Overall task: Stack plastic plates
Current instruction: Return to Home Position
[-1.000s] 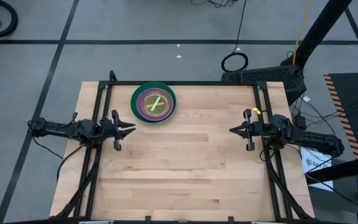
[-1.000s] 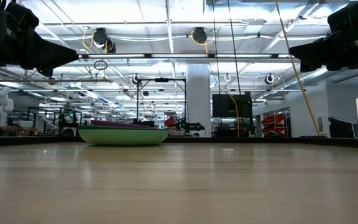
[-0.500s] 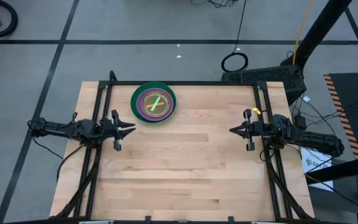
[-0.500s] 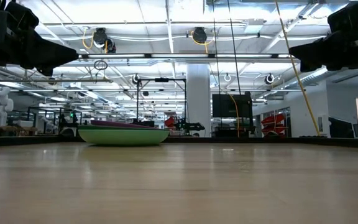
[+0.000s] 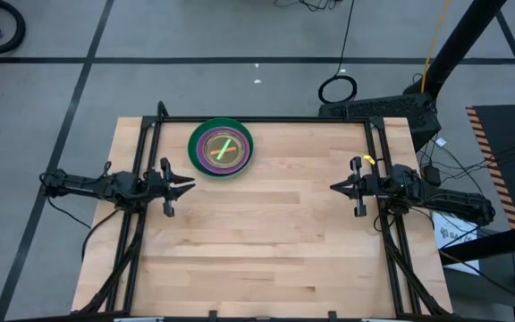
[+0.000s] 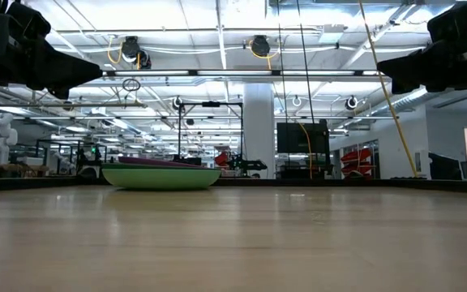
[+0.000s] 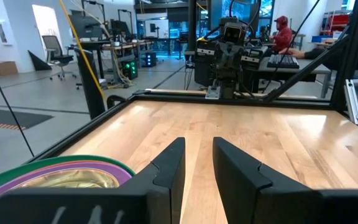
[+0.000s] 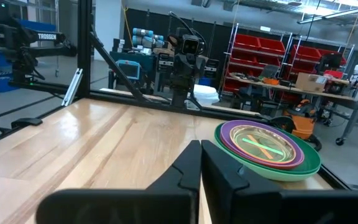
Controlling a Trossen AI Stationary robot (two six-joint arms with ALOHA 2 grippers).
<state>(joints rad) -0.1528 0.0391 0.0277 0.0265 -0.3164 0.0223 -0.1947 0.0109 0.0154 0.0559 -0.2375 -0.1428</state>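
The plastic plates [image 5: 222, 148] stand nested in one stack at the table's far left, with the bottom plate on the wood. Green plates are undermost, a purple one lies in them, and smaller ones sit in the middle. The stack also shows in the low view [image 6: 160, 175], the left wrist view [image 7: 55, 180] and the right wrist view [image 8: 267, 148]. My left gripper [image 5: 192, 186] hovers level at the left edge, nearer than the stack, open with nothing between its fingers [image 7: 197, 146]. My right gripper [image 5: 333, 188] hovers level at the right edge, shut [image 8: 201, 148] and touching nothing.
Black frame rails [image 5: 146, 224] run along the table's left and right sides, and another runs along the far edge. Bare wood [image 5: 266, 241] spreads between the two arms and toward the near edge. Beyond the table are cables and equipment on the floor.
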